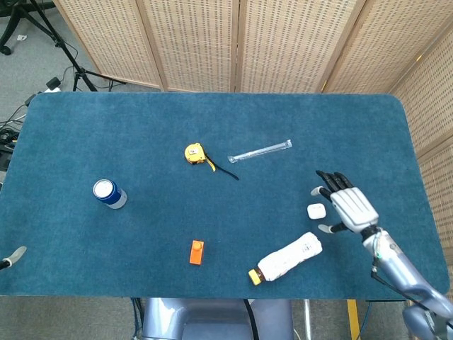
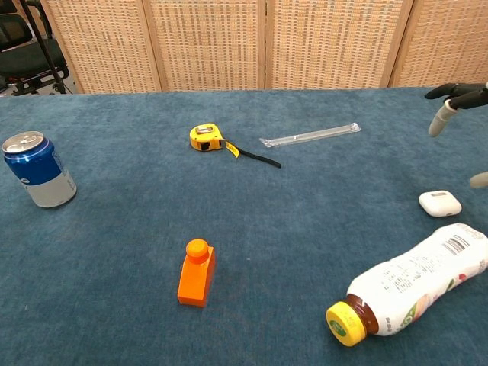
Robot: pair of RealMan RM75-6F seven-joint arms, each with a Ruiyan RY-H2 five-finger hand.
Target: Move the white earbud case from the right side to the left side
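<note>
The white earbud case (image 1: pixel 316 211) (image 2: pixel 440 203) lies flat on the blue table's right side, just behind the lying bottle. My right hand (image 1: pixel 345 206) hovers right beside and over it, fingers spread, holding nothing; the chest view catches only its fingertips (image 2: pixel 456 95) at the right edge. My left hand (image 1: pixel 14 256) shows only as a fingertip at the table's front left corner.
A white bottle with a yellow cap (image 1: pixel 287 258) lies in front of the case. An orange block (image 1: pixel 197 251), a blue can (image 1: pixel 108 193), a yellow tape measure (image 1: pixel 196 153) and a clear tube (image 1: pixel 260 150) are spread over the table (image 1: pixel 156 219).
</note>
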